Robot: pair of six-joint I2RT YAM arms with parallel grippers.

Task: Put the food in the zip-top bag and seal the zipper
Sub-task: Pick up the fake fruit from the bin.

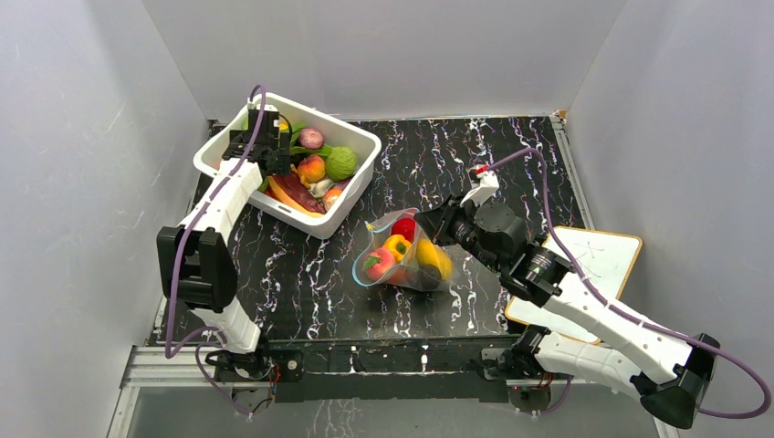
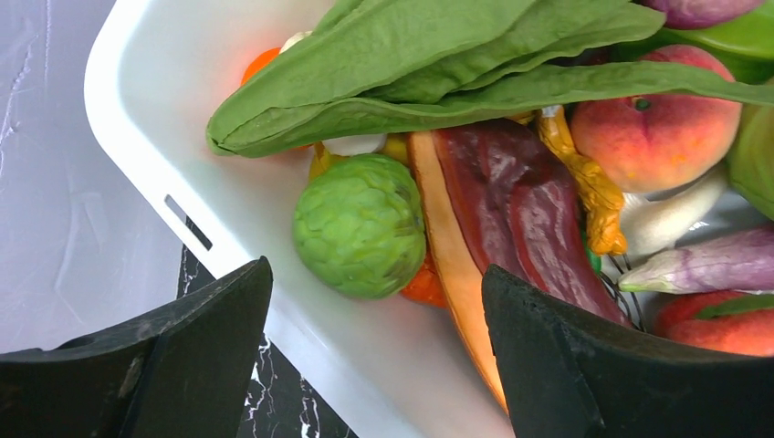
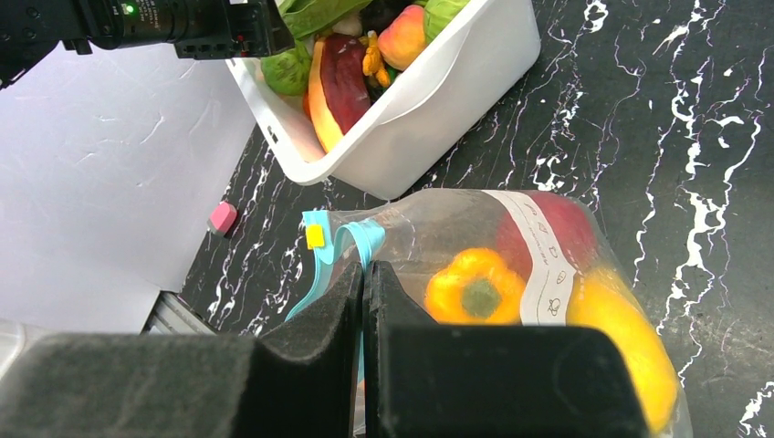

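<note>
The clear zip-top bag (image 1: 402, 251) lies mid-table, its mouth open toward the left. Inside it are a yellow pepper (image 1: 396, 245), a red piece (image 1: 404, 226), a pink peach-like piece and a yellow piece. My right gripper (image 1: 438, 228) is at the bag's right side. In the right wrist view it (image 3: 363, 274) is shut on the light-blue zipper strip (image 3: 370, 239) beside the pepper (image 3: 475, 287). My left gripper (image 1: 272, 164) hangs open and empty over the white tub (image 1: 356, 137). In the left wrist view it (image 2: 376, 274) straddles the tub wall (image 2: 183, 119) near a green scaly piece (image 2: 360, 224).
The tub holds more food: a green leaf (image 2: 438, 64), a peach (image 2: 657, 123), an orange-and-maroon slice (image 2: 511, 201) and purple pieces. A white board (image 1: 602, 255) lies at the right table edge. A small pink block (image 3: 222, 217) lies by the left wall. Grey walls enclose the table.
</note>
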